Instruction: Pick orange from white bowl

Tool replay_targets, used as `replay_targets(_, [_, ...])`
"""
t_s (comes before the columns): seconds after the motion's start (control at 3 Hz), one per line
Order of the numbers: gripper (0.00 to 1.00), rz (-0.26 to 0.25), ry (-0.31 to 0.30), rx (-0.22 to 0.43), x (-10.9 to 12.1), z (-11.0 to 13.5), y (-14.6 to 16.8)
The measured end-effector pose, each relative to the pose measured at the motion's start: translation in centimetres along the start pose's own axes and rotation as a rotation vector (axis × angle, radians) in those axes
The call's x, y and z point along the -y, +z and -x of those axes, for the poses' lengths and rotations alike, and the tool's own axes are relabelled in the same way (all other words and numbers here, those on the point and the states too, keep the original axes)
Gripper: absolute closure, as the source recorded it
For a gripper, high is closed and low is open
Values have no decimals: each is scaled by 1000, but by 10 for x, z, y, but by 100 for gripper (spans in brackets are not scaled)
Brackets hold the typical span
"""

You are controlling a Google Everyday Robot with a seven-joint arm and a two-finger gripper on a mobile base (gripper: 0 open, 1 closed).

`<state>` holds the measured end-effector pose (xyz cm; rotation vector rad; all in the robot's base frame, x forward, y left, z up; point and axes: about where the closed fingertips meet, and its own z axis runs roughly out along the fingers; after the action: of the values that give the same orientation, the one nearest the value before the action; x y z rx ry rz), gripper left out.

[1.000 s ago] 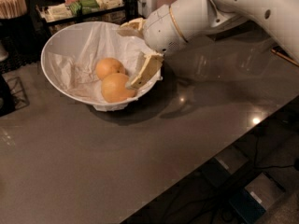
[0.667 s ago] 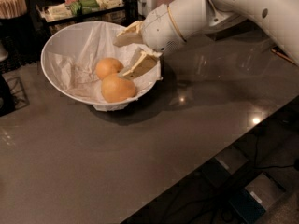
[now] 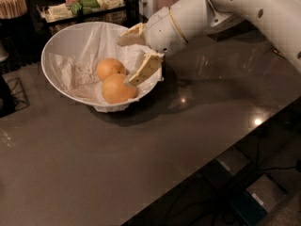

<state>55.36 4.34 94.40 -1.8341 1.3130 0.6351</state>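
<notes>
The orange (image 3: pixel 117 89) I am after is lying at the front of the white bowl (image 3: pixel 63 39), resting on the crumpled white paper (image 3: pixel 77 72) that lines it. I am counting two fruits in there: this larger one, and a second, slightly smaller orange (image 3: pixel 110 68) sitting just behind it and touching it. There is one bowl, and it is standing on the dark table (image 3: pixel 155 145).

My gripper (image 3: pixel 125 61) is reaching into the bowl from the right side, above the rim. My two fingers are standing wide apart and are holding nothing. The upper finger (image 3: pixel 129 36) is pointing across the paper above both fruits, and the lower finger (image 3: pixel 145 69) is slanting down so that its tip is ending right at the upper right of the larger orange; I cannot tell whether it is touching the skin.

Behind the bowl, one tray of packets (image 3: pixel 80 7) is sitting at the back, and one holder of wooden sticks (image 3: pixel 12 4) is standing at the far left.
</notes>
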Motion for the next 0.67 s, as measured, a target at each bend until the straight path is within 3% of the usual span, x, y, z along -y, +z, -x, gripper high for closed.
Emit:
replay_targets(0.33, [26, 35, 66, -1, -5, -20, 5])
replay_targets(0.67, [23, 76, 116, -52, -7, -34, 9])
